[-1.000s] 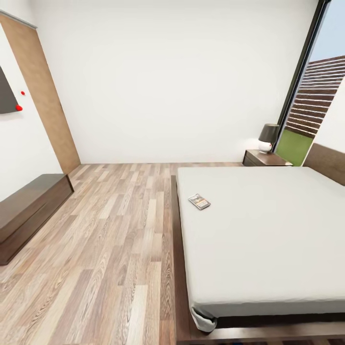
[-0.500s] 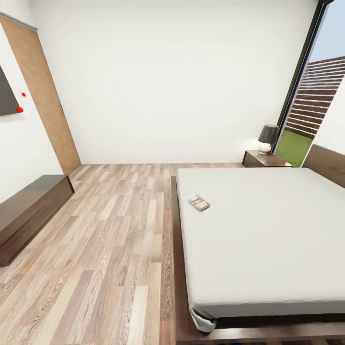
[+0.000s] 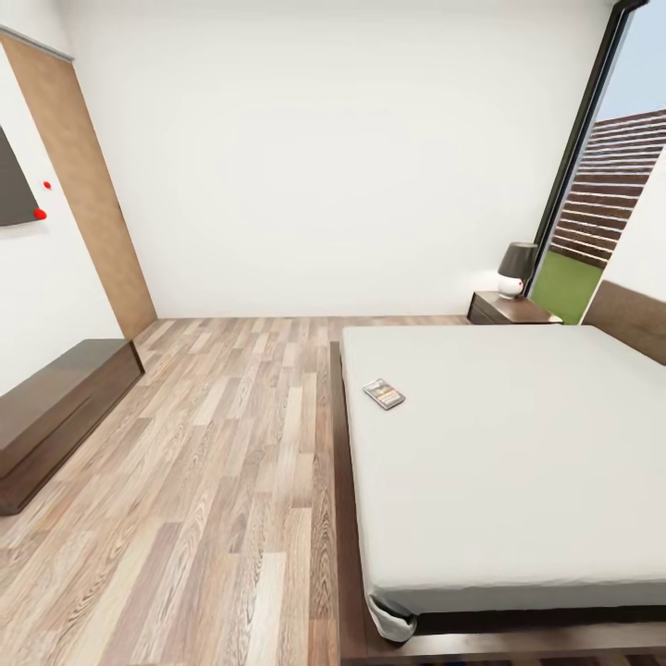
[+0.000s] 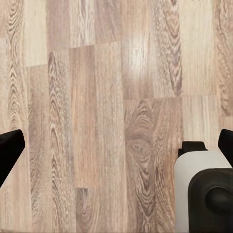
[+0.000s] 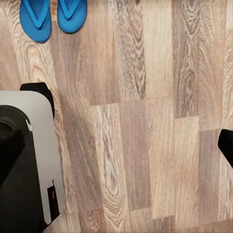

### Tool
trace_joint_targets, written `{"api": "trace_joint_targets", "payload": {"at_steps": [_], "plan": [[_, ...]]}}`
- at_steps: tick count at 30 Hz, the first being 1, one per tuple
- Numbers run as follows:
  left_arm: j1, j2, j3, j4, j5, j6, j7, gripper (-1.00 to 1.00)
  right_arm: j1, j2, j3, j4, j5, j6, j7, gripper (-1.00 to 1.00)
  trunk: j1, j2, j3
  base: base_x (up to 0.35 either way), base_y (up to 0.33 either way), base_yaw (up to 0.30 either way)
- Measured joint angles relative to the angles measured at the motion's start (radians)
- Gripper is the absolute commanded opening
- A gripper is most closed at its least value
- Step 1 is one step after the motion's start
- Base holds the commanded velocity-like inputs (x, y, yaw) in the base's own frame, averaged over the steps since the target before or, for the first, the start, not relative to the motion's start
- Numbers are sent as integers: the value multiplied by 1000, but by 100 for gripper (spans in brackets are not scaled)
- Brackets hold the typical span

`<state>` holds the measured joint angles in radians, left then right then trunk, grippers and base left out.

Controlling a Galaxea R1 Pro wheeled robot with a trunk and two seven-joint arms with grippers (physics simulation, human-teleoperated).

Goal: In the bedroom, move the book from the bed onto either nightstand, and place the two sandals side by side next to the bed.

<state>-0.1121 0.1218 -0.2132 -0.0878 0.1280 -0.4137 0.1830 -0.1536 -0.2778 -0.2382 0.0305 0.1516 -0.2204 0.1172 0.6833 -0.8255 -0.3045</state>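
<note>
While the book (image 3: 384, 393) lies on the bed (image 3: 518, 462), both hands' spread is wide; sandals (image 5: 53, 17) touch floor.

left gripper (image 4: 116, 148): jaws wide apart | right gripper (image 5: 131, 119): jaws wide apart

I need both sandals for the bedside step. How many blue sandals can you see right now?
2. Left sandal and right sandal lie side by side on the wood floor in the right wrist view, partly cropped.
</note>
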Motion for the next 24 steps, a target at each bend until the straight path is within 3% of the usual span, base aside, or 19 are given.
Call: {"api": "trace_joint_targets", "payload": {"at_steps": [24], "plan": [[-1, -12, 0, -2, 0, 1, -1, 100, 0, 0, 0, 0, 0, 0, 0, 100, -92, 168, 75, 0, 0, 9]]}}
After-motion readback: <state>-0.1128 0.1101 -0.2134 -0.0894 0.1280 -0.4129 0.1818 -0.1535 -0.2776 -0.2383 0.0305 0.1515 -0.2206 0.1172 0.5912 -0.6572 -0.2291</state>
